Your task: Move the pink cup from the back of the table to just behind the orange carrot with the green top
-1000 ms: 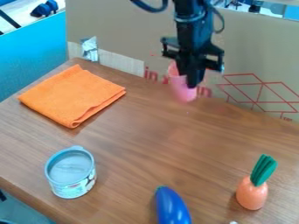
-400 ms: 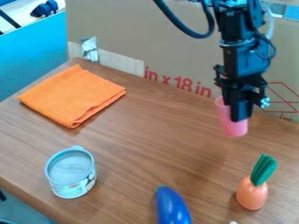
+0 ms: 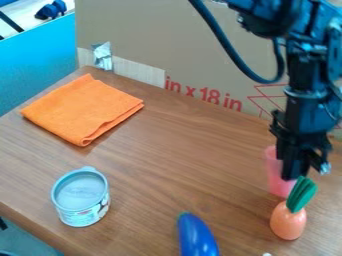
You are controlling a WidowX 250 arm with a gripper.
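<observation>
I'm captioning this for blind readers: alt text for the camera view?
A black end effector holds a pink plastic cup behind an orange, green-leaved toy carrot on a brown wooden table. A blue toy eggplant, grey can and folded orange cloth lie leftward.

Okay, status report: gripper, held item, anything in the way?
Gripper at right, holding pink cup at its side. Toy carrot close in front, green top overlapping cup in view; contact unclear.

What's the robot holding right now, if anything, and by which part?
The black two-finger gripper holds a tapered pink cup by the upper part of its side wall.
</observation>
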